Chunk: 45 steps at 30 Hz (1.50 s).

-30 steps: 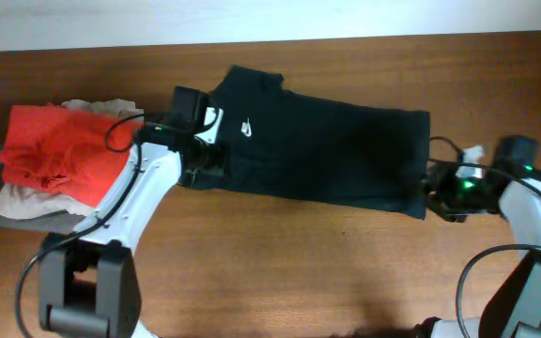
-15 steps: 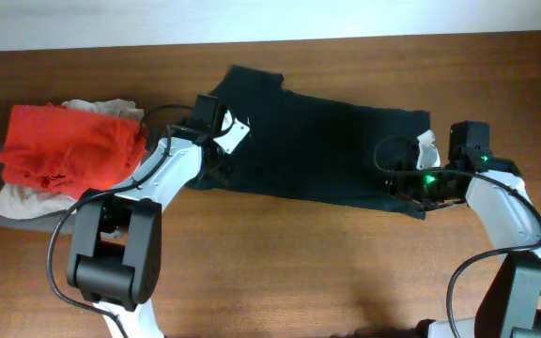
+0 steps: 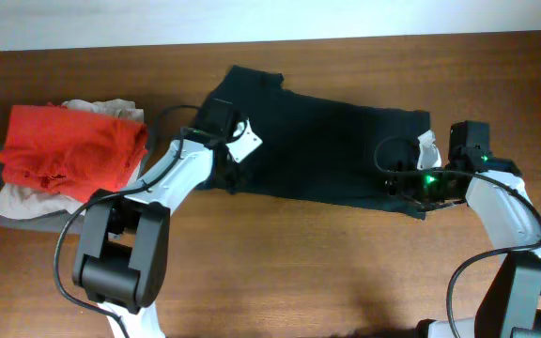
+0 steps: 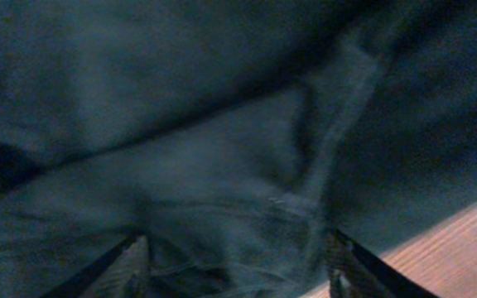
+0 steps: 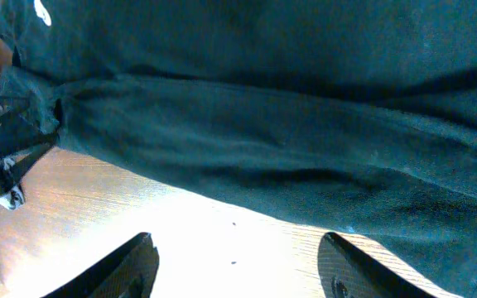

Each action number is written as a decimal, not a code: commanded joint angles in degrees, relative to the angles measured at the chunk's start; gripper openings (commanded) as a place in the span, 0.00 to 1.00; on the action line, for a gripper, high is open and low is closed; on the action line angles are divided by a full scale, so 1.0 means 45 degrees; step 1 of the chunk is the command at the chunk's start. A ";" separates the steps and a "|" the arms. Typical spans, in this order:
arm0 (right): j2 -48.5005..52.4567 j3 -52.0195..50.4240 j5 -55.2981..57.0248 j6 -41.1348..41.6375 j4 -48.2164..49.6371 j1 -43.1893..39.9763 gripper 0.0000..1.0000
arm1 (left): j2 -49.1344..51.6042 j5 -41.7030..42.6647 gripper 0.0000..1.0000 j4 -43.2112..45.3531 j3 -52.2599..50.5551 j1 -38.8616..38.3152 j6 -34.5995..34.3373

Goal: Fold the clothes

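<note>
Nothing on the brown wooden table (image 3: 299,263) is a vessel. The nearest thing to a holder is the stack at 9 o'clock, where a crumpled red garment (image 3: 69,145) sits on top of a beige one (image 3: 101,106) and a flat grey layer (image 3: 7,214).

The black soft-fabric T-shirt-like garment (image 3: 327,150) lies spread across the middle of the table. It runs from about 11 o'clock down toward 3 o'clock as a long band folded over on itself.

My left pincer (image 3: 236,161) sits on the garment's end toward 9 o'clock. In the left wrist view its fingers (image 4: 135,261) stand wide apart, released, with wrinkled black cloth and a seam lying between and beyond them. A strip of bare wood shows at 4 o'clock.

My right pincer (image 3: 393,178) is at the garment's 3 o'clock end, over its near edge. In the right wrist view its fingers (image 5: 139,261) are also spread and grasp nothing. Only lit tabletop lies between them, and the garment's folded edge crosses just ahead at 12 o'clock. The small white logo (image 5: 41,12) shows far off at 10 o'clock in that view.
</note>
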 commanded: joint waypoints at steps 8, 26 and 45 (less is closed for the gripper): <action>-0.0219 0.0160 0.0389 -0.0102 0.0029 0.0078 0.68 | 0.0117 -0.0287 0.72 -0.0563 0.0656 -0.0214 0.0515; -0.0219 0.0160 0.0432 -0.0102 0.0029 0.0073 0.68 | 0.0748 -0.0602 0.54 -0.0102 0.0656 -0.0262 0.0515; -0.0219 0.0160 0.0437 -0.0107 0.0039 0.0073 0.68 | 0.0709 -0.1535 0.09 0.0151 0.2283 -0.0690 0.1375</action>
